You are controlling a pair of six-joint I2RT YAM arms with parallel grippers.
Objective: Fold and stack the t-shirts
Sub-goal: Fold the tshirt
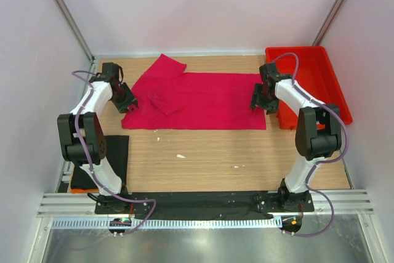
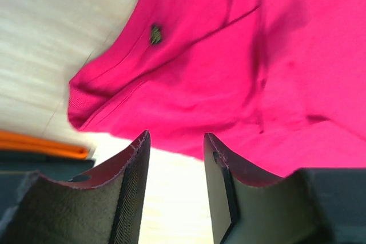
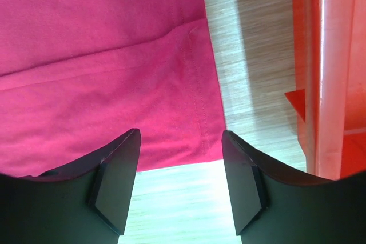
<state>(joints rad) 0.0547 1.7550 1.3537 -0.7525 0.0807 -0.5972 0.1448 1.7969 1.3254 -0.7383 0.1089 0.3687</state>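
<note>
So the pink t-shirt point(image 1: 203, 100) is lying flat on the table point(image 1: 215, 152), with its long axis running straight across toward the red tray point(image 1: 335, 87). The hem end points at the tray and stops just short of it. In the right wrist view there's a strip of bare wood between the hem and the tray wall. The neck end points away from the tray, and one sleeve pokes out at the far corner of that end. The right gripper point(image 3: 180, 135) sits over the shirt corner closest to the tray, fingers spread apart, nothing between them. The left gripper point(image 2: 176, 141) is at the shirt end farthest from the tray, also spread and not pinching anything, with the shirt's edge just past its tips. The black t-shirt point(image 1: 117, 152) is a flat dark patch well away from the tray on the opposite side, partly hidden behind the left arm.
</note>
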